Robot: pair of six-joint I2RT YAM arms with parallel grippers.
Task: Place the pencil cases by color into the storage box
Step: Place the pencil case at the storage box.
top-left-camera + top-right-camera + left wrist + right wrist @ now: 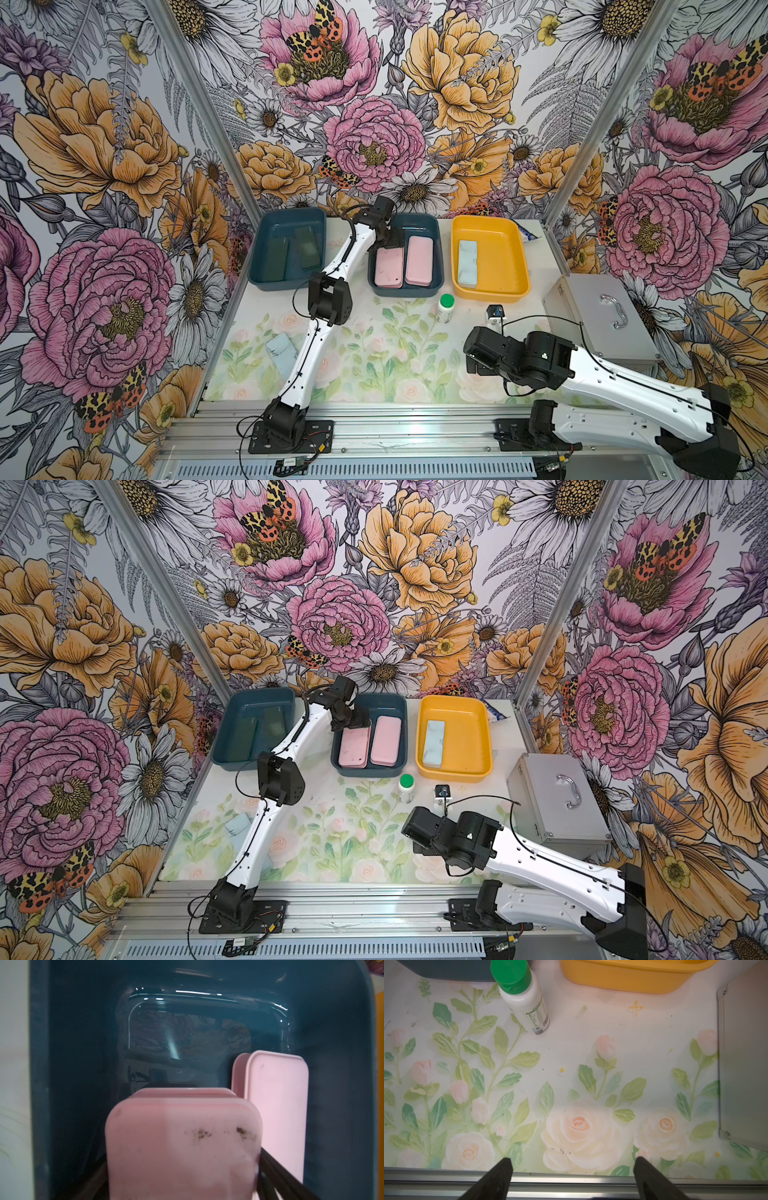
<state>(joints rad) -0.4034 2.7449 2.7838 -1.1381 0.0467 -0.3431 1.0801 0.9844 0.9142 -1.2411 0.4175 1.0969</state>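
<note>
Three trays serve as the storage box, along the back in both top views. The left blue tray (258, 253) holds two dark green pencil cases (275, 258) (308, 247). The middle blue tray (405, 293) holds two pink cases (388, 269) (419, 261). My left gripper (390, 240) holds the left pink case (182, 1147) by its far end, in the tray. The yellow tray (500, 257) holds one light blue case (468, 262). Another light blue case (281, 353) lies on the mat, partly behind the left arm. My right gripper (573, 1162) hangs open and empty over the mat.
A white bottle with a green cap (446, 308) stands in front of the trays. A silver metal case (598, 316) sits at the right edge. An aluminium rail (374, 432) runs along the front.
</note>
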